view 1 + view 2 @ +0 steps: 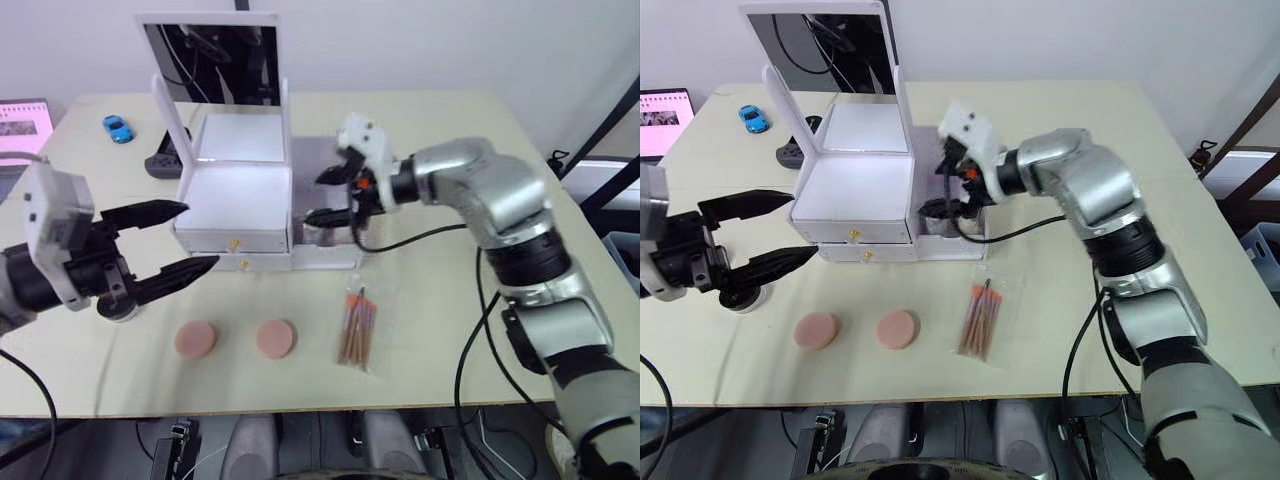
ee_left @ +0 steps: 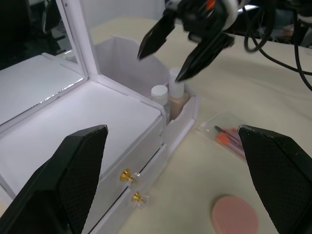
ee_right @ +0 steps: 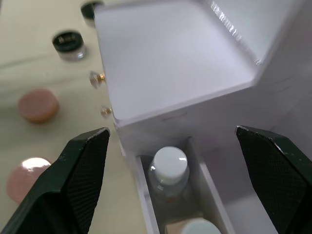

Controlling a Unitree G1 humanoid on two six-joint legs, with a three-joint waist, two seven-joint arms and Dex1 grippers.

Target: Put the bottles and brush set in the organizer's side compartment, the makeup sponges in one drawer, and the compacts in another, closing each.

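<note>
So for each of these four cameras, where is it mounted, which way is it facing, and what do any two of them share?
Left eye view: on the head, looking down at the table; both arms show.
Right eye view: same scene, beside it; the right gripper hangs open over the side compartment.
Left wrist view: along the open left gripper toward the organizer.
Right wrist view: down into the compartment at the bottles.
Shared: both wrist views show the bottles.
</note>
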